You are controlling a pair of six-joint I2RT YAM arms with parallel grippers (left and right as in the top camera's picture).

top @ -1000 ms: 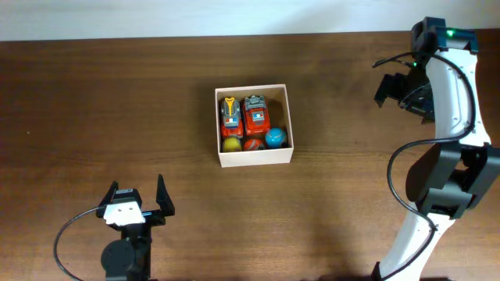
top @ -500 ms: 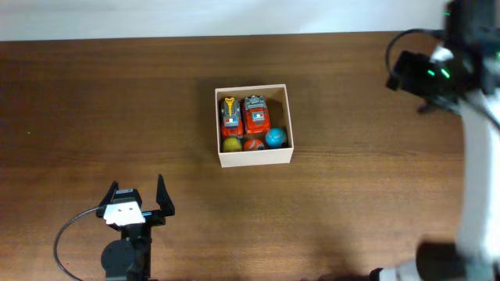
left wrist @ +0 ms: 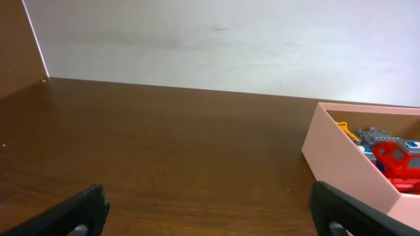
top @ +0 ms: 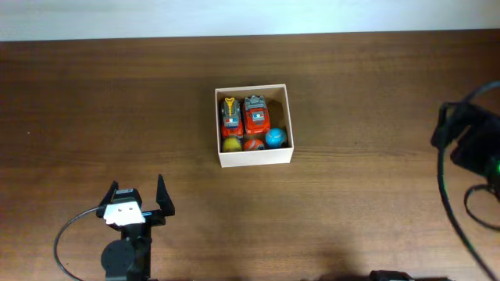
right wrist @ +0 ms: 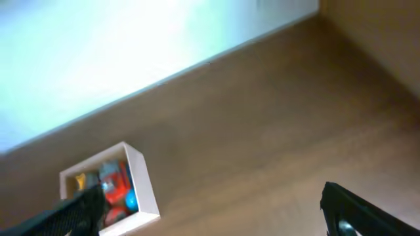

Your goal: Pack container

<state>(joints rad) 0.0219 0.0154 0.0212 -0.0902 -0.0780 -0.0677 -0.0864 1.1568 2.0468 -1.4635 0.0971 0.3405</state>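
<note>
Left pincer (top: 137,190) and right pincer (right wrist: 220,216) are held spread, empty. The square cream-walled cardboard container (top: 256,155) is set mid-tabletop (top: 117,94), filled with small coloured toys (top: 248,119); it could be shoved by a low arm sweep.

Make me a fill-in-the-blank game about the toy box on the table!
The container holds two toy trucks and ___ balls. The yellow ball is at one end of the row; the ball at the other end is ___. The left gripper is open and holds ___.
Missing words: three, blue, nothing.
</note>
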